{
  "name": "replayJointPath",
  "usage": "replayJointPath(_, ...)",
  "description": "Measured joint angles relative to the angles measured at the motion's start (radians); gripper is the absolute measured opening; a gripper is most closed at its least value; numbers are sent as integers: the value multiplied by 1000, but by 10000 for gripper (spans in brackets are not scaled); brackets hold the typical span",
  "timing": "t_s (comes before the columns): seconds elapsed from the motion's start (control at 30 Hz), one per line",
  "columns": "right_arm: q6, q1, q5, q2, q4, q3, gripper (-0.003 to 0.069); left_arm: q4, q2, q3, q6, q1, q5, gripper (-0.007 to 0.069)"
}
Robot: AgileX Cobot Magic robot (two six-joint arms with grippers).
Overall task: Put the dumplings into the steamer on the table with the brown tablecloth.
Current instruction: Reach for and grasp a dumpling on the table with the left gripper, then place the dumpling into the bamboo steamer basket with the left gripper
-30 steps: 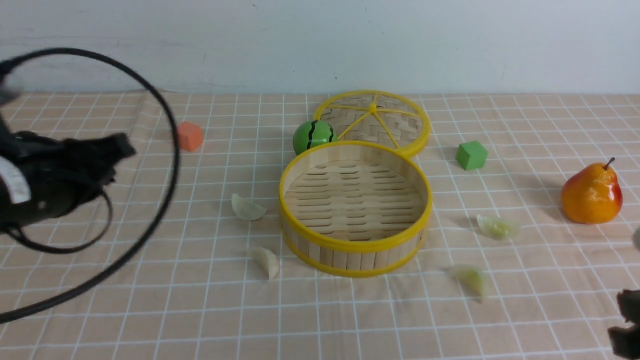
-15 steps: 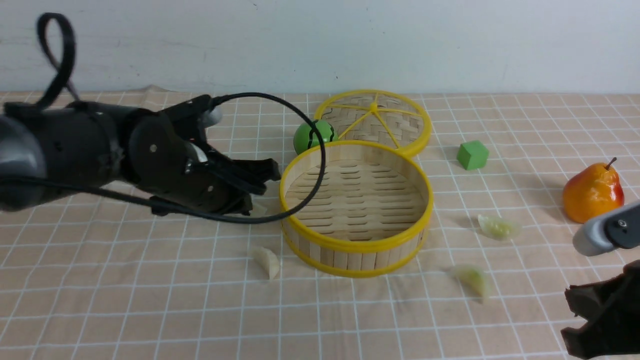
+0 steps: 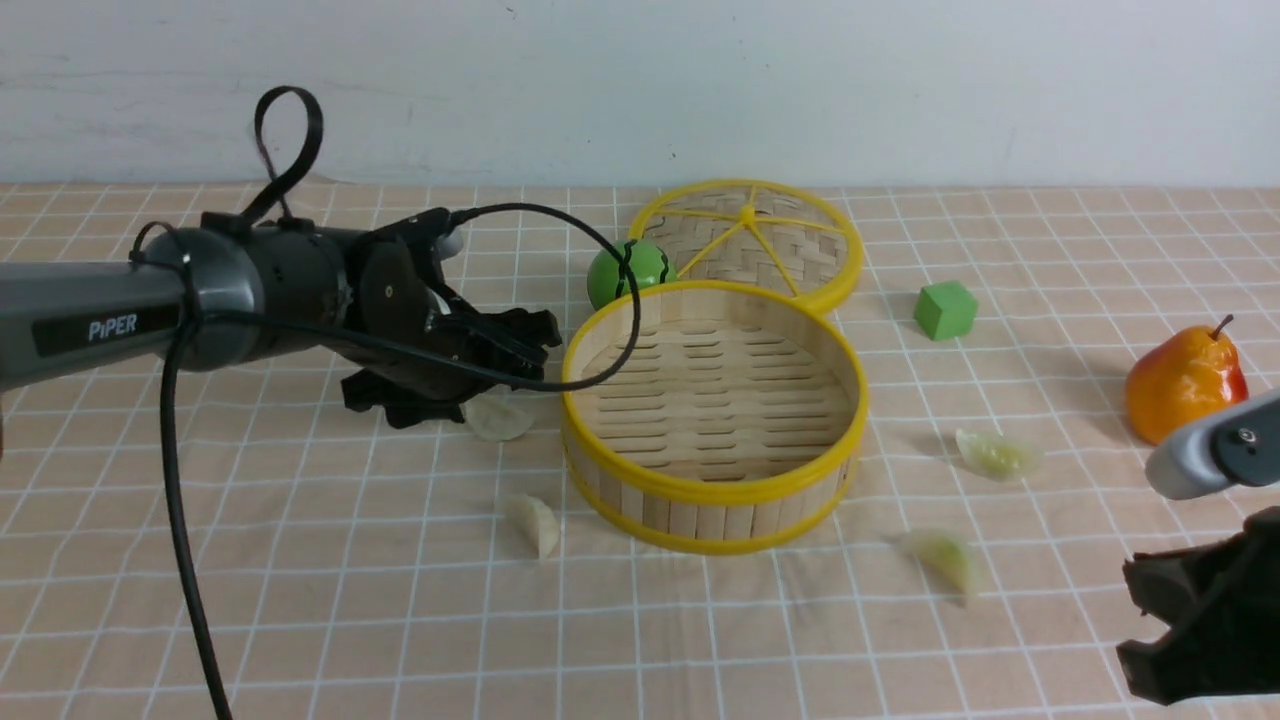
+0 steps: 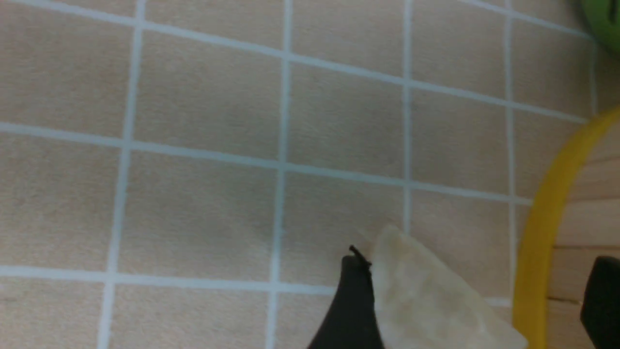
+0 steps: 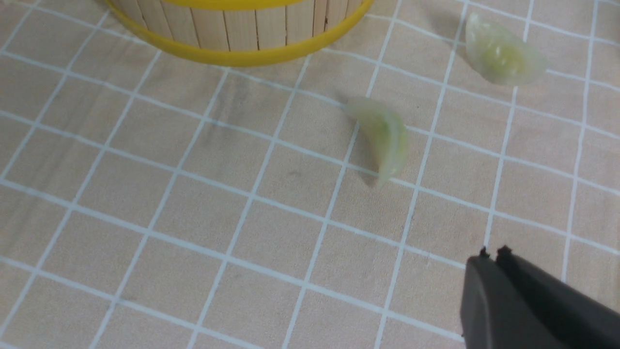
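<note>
Left gripper point(image 3: 500, 372) hangs low over the far cream dumpling point(image 3: 497, 418), jaws parted and nothing clamped. In the left wrist view one finger point(image 4: 351, 305) is above the dumpling's flank. The other finger is beside the wall of the steamer point(image 3: 712, 492), which holds no dumplings. The dumpling lies on the tablecloth point(image 3: 300, 560), just left of the steamer, its long axis aslant to the line between the fingers. Judgement: closing may pivot it. Right gripper point(image 3: 1128, 625), jaws almost shut, is nearer the two green dumplings point(image 3: 945, 558).
</note>
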Motion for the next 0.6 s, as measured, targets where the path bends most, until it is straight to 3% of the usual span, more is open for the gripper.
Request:
replayJointPath(0.27, 0, 0, -18, 0, 0, 1, 21, 10, 53, -7, 31, -1, -15, 519)
replayJointPath(0.47, 0, 0, -22, 0, 0, 1, 29, 16, 60, -13, 73, -4, -20, 288)
replayJointPath(0.6, 0, 0, -22, 0, 0, 1, 34, 15, 31, -9, 90, -5, 6, 285)
